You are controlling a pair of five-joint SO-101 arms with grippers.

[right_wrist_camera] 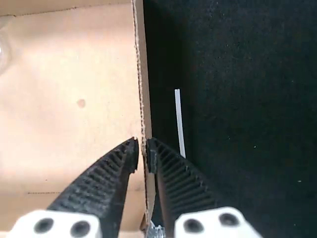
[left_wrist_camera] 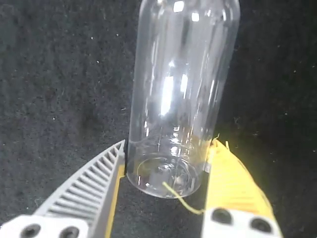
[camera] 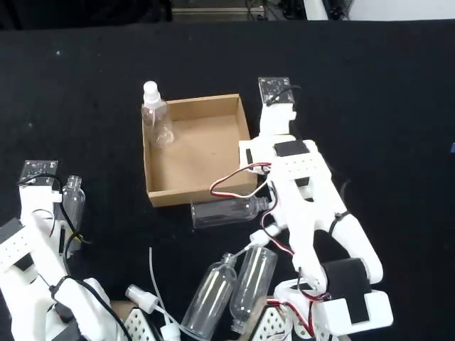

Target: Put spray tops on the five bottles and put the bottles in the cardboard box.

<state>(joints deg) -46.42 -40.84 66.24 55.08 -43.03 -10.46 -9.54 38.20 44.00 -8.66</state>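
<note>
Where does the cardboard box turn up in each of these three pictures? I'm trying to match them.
High view: the cardboard box sits open near the middle of the table.
Right wrist view: the box floor and its side wall, with the right hand closed on that wall.
Left wrist view: the left hand holds a clear bottle over the table.
Shared landmark: the black table.

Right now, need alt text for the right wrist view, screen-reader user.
The right gripper is closed on the side wall of the cardboard box, with one black finger inside the box and the other outside. Beyond the wall, a thin white tube shows against the black table.
</note>
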